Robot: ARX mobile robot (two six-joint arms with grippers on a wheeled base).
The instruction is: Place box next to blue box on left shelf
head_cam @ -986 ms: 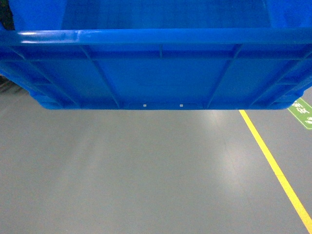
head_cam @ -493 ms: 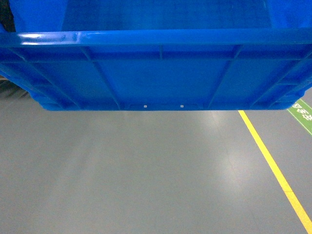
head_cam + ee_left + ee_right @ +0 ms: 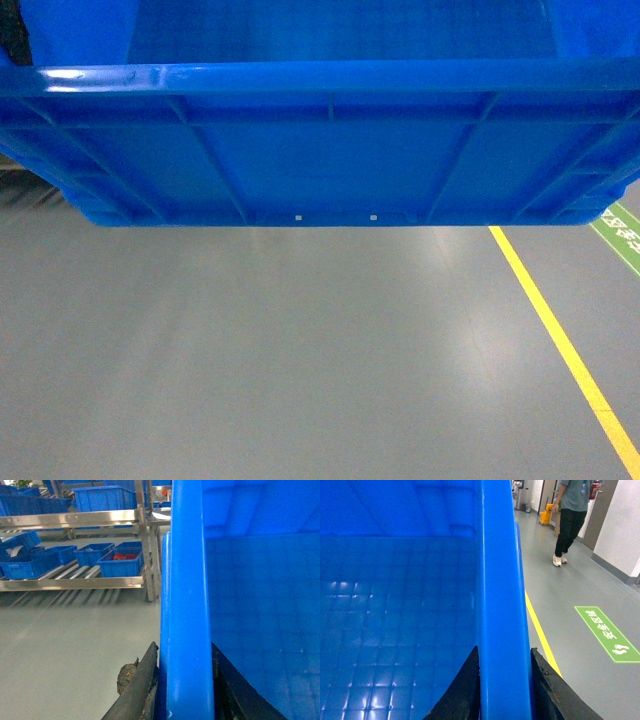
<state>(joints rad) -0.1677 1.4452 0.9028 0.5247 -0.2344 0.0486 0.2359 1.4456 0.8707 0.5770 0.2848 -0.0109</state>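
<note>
With the box (image 3: 320, 150) carried above the floor (image 3: 300, 350), each gripper's fingers (image 3: 142, 680) clamping a side rim, the base advances smoothly toward the left shelf (image 3: 75, 582), arms level.

Black, worn gripper fingers at the bottom of both wrist frames

The left gripper (image 3: 186, 690) shows two dark, tapering fingers (image 3: 137, 687) with scuffed, grimy edges; the right gripper (image 3: 504, 690) has matching matte black fingers (image 3: 462, 690), wedge-shaped, scuffed and grimy.
</note>
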